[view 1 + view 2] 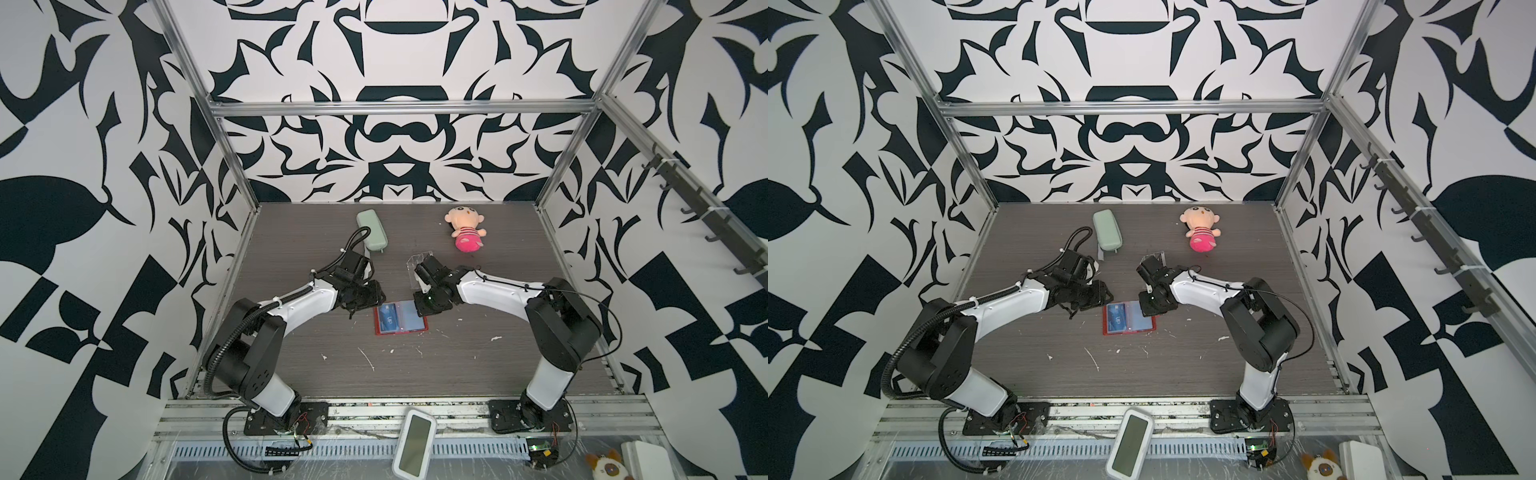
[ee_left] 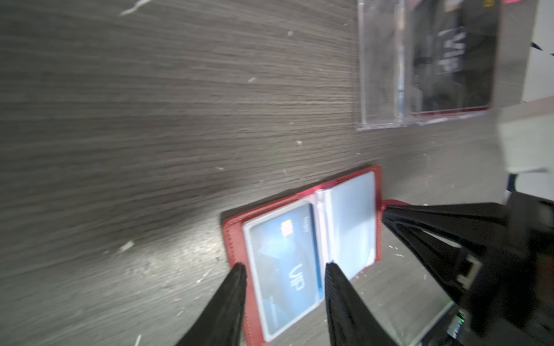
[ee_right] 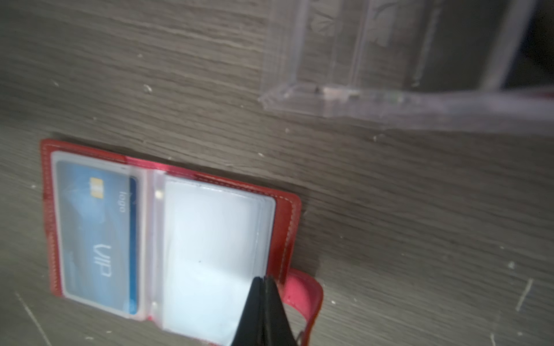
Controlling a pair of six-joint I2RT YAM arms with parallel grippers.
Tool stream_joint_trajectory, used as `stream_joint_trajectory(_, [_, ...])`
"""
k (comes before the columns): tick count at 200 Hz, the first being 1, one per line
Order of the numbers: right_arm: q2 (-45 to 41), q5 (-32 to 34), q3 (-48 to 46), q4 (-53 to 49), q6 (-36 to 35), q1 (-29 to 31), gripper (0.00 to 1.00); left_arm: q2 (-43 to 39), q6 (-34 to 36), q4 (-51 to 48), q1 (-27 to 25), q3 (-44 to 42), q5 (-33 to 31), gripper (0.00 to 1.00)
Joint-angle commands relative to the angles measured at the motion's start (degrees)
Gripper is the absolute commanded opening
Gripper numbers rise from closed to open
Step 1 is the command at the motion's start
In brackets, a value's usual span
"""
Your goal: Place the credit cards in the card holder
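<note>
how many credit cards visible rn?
2. Blue VIP card: inside a sleeve of the open red card holder. Black VIP card: in the clear acrylic box. Others may hide behind sleeves.

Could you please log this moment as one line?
blue card: in card holder; left hand: open above it; right hand: shut at holder edge; black card: in clear box

Card holder (image 2: 232, 239): I'm seeing it lying open in the foreground, blue card (image 2: 278, 239) sleeved.
Left gripper (image 2: 284, 266): jaws standing apart, framing that card.
Black card (image 2: 449, 60): sitting in the clear box (image 2: 379, 75) behind.
</note>
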Motion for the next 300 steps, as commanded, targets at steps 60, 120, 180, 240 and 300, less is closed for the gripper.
stream_joint_trajectory(60, [1.5,1.4,-1.3,-1.2,0.2,0.2,0.05,11.0,-1.6,4.7,-5.2,6.7,9.5,0.41])
stream_joint_trajectory(120, [1.9,0.7,-2.0,-0.4,0.5,0.2,0.05,14.8,-3.0,4.9,-5.7,7.0,9.9,0.40])
stream_joint_trajectory(180, [2.6,0.1,-2.1,0.1,0.6,0.2,0.04,17.0,-3.9,5.9,-6.1,7.6,11.8,0.34])
stream_joint_trajectory(240, [2.9,-0.5,-2.1,0.7,0.7,0.2,0.03,18.1,-4.9,7.4,-6.2,7.2,13.3,0.32])
stream_joint_trajectory(300, [2.7,-0.7,-2.3,1.2,0.9,0.2,0.03,18.4,-5.4,8.1,-6.2,7.0,14.1,0.28])
